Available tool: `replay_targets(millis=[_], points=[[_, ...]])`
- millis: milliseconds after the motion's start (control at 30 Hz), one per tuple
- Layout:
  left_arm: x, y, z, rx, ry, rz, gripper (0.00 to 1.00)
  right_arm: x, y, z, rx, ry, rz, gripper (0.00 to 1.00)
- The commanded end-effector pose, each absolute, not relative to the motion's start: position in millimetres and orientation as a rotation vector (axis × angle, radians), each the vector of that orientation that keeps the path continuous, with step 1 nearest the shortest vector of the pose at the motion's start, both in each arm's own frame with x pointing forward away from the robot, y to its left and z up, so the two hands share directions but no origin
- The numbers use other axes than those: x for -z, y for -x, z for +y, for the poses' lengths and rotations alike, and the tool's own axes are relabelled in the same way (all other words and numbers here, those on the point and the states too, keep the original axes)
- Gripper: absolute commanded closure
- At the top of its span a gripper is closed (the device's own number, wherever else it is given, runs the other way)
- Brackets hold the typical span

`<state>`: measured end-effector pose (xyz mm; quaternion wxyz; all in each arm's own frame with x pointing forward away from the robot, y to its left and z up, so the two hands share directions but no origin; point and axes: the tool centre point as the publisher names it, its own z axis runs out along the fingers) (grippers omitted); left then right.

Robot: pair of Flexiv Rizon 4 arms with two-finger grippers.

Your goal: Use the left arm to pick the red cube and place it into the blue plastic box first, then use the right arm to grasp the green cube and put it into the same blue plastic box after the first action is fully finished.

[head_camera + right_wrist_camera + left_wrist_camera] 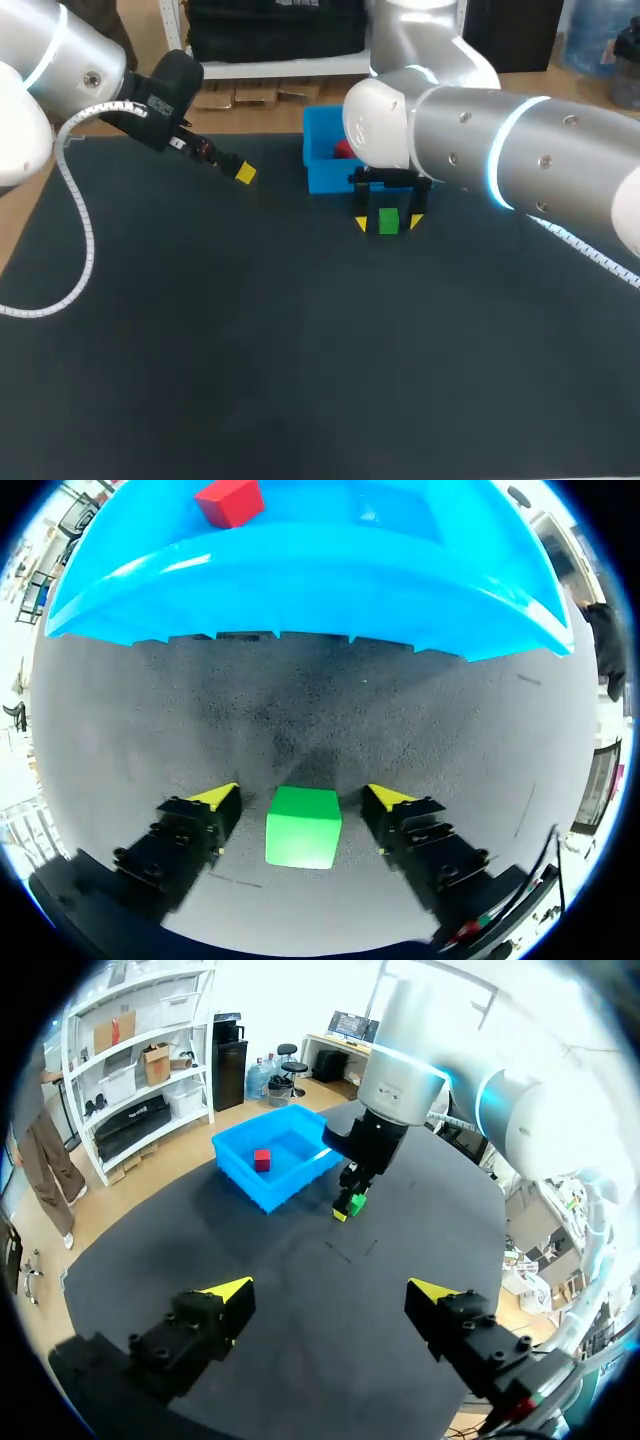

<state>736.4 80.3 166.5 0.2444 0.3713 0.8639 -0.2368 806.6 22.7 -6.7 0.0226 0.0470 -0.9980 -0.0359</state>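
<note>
Head view: my left arm comes in from the upper left corner, and the left gripper point(240, 172) hangs over the dark table point(300, 360), well apart from the blue plastic box point(318, 182). Only one of its yellow tips shows here, so this view does not settle how its fingers stand. My right arm reaches in from the right. The right gripper point(389, 221) is down at the table just in front of the box, with the green cube point(388, 221) between its two yellow tips. The red cube point(343, 150) lies inside the box, partly hidden by the right arm.

Left wrist view: the left gripper point(330, 1292) is spread wide with nothing between its fingers, only bare table under it. Ahead of it sits the blue plastic box point(250, 1188), the red cube point(262, 1159) resting on its floor. Beside the box, the right gripper point(350, 1203) stands over the green cube point(356, 1200).

Right wrist view: the right gripper point(300, 798) straddles the green cube point(303, 827), which sits flat on the table. A thin strip of table shows on each side between cube and finger (so the grip is not closed; the fingers are still closing). Just ahead is the near wall of the blue plastic box point(300, 600), and the red cube point(230, 500) lies inside.
</note>
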Motion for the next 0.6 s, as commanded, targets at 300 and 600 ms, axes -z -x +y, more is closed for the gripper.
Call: replay_targets(millis=[300, 600], points=[[-165.7, -736.2, 81.4, 0.651, -1.016, 2.353, 0.0, 11.1, -804.1, 25.1, 0.119, -0.138, -3.093, 1.0], [-165.7, -736.2, 81.4, 0.651, -1.016, 2.353, 0.0, -0.2, -795.8, 12.8, 0.11, -0.125, -3.088, 1.0]])
